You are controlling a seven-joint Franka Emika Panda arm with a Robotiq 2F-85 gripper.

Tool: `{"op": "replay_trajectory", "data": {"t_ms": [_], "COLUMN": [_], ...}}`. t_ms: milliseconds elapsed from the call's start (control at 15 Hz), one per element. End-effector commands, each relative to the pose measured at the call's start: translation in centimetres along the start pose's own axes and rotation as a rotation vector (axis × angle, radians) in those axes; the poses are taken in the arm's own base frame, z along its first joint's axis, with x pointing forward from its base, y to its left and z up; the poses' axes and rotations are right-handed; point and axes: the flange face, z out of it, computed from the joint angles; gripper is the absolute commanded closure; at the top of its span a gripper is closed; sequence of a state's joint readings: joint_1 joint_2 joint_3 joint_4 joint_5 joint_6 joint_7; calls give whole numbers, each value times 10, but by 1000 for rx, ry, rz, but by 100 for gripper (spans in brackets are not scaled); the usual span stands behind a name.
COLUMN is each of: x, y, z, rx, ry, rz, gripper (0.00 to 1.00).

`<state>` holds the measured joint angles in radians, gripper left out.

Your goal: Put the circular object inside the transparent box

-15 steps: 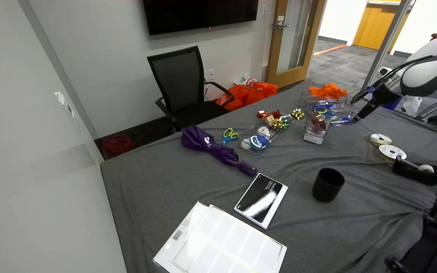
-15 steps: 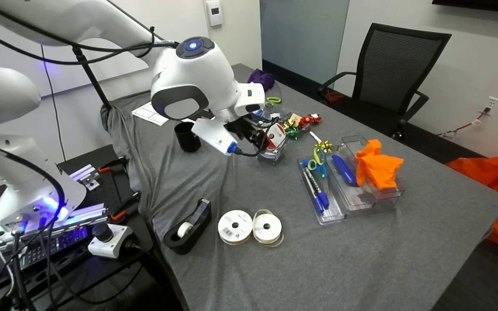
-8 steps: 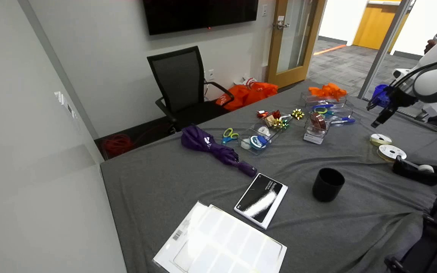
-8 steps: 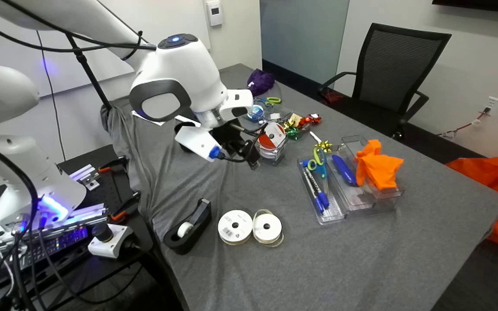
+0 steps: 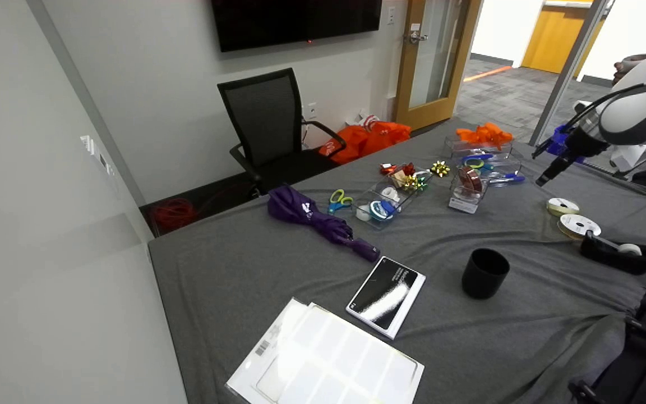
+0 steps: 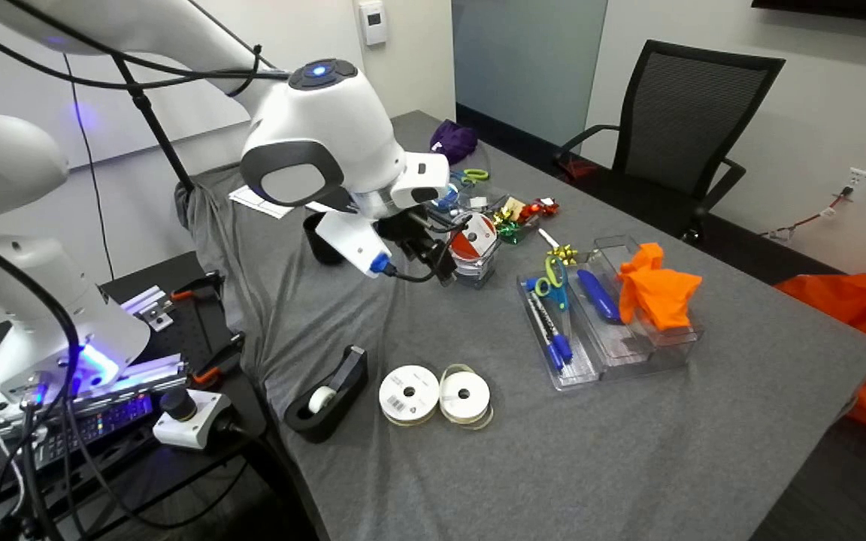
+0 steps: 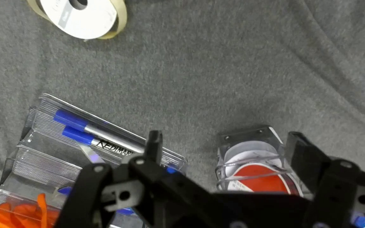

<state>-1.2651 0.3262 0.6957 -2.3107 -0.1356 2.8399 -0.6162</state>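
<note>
A black mesh chair point(image 5: 263, 115) is standing near a wall screen point(image 5: 300, 21) and a glass-panelled door point(image 5: 438, 59), marking this as an office

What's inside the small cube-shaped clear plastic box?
The clear plastic box holds a round red-and-white spool, with paler round shapes beside it, possibly separate spools. What lies beneath is covered; black fingers block part of the wrist view.
</note>
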Motion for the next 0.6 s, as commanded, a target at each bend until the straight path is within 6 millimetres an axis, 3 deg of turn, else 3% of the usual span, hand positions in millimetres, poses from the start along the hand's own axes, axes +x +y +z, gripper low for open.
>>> {"op": "replay_trajectory", "data": {"t_ms": [0, 533], "x": [23, 61], "y": [21, 63], "z": [1, 20], "rx": [102, 214], "ry": [24, -84], "rz": [108, 376], "gripper": [0, 0]}}
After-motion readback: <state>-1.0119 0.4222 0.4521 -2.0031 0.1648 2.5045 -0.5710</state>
